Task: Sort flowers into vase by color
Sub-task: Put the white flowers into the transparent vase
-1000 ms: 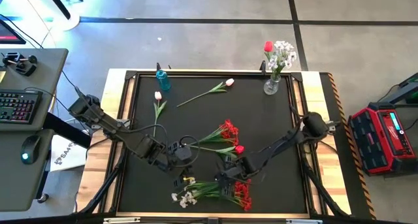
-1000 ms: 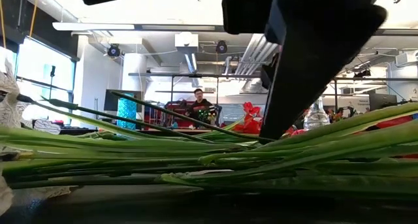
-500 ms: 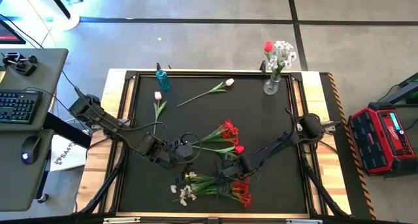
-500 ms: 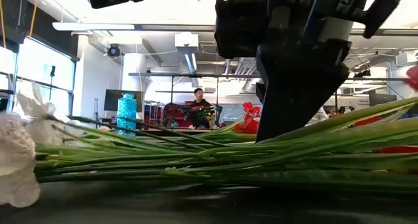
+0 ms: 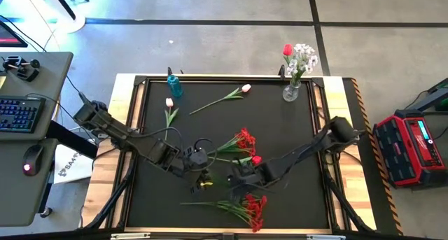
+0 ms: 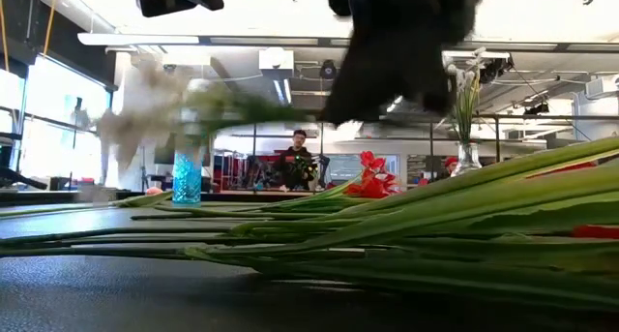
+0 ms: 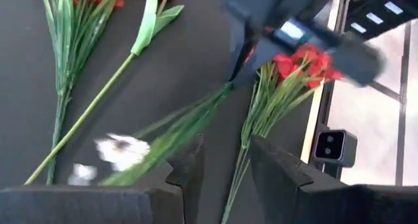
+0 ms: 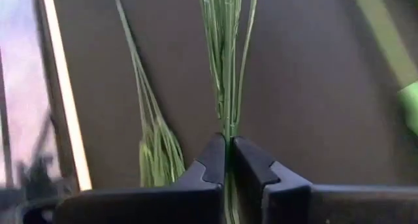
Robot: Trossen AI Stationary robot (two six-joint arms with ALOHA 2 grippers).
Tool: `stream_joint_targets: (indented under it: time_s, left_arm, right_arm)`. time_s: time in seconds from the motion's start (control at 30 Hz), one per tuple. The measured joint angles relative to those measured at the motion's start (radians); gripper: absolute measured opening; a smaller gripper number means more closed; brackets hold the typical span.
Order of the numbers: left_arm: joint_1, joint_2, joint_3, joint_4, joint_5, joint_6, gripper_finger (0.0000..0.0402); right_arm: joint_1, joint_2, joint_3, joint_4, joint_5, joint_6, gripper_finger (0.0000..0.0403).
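Note:
My right gripper (image 5: 236,177) (image 8: 228,142) is shut on a spray of small white blossoms (image 5: 208,183) (image 6: 164,114) held above the mat's middle. My left gripper (image 5: 201,161) (image 7: 225,152) is open just to the left of it, and the spray's blossoms (image 7: 121,149) show past its fingers. A bunch of red blooms (image 5: 248,208) lies flat near the front edge. Another red bunch (image 5: 240,141) and a red rose (image 5: 255,159) lie mid-mat. Two pink-white tulips (image 5: 168,108) (image 5: 232,94) lie farther back. My right gripper pinches the white spray's bundled green stems (image 8: 227,129) between its two fingers. The stems run straight out forward from the fingertips, toward the table's left. The spray is lifted clear of the mat, and its blossom end (image 6: 145,129) droops a little.
A small blue vase (image 5: 174,86) stands at the back left. A clear glass vase (image 5: 290,92) with a red flower and white blossoms stands at the back right corner. The mat has a raised black frame (image 5: 336,149). A person (image 6: 295,163) sits far behind the table.
My right gripper has risen and gone a little toward the far edge, shut on the white spray. The spray, which lay beside the front red bunch, is now lifted clear of the mat. The red bunch stays on the mat. My left gripper has edged toward the right.

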Motion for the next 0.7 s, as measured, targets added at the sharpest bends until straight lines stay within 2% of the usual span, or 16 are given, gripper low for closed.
stream_joint_targets:
  time_s: [0.13,0.33,0.43,0.57,0.7]
  left_arm:
    - [0.012,-0.009,0.000,0.007,-0.021,-0.008,0.0110]
    - [0.018,-0.038,0.000,0.049,-0.082,0.000,0.0110]
    - [0.019,-0.056,0.000,0.074,-0.120,0.029,0.0110]
    - [0.033,-0.071,0.000,0.142,-0.140,0.090,0.0110]
    - [0.046,-0.071,0.000,0.272,-0.155,0.181,0.0111]
  right_arm:
    - [0.018,-0.083,0.000,-0.048,0.189,0.060,0.0002]
    - [0.056,-0.194,-0.001,-0.226,0.508,0.268,0.0001]
    - [0.082,-0.244,-0.001,-0.258,0.639,0.314,0.0001]
    - [0.097,-0.297,-0.001,-0.228,0.740,0.284,0.0000]
    - [0.100,-0.329,-0.002,-0.114,0.770,0.159,0.0000]
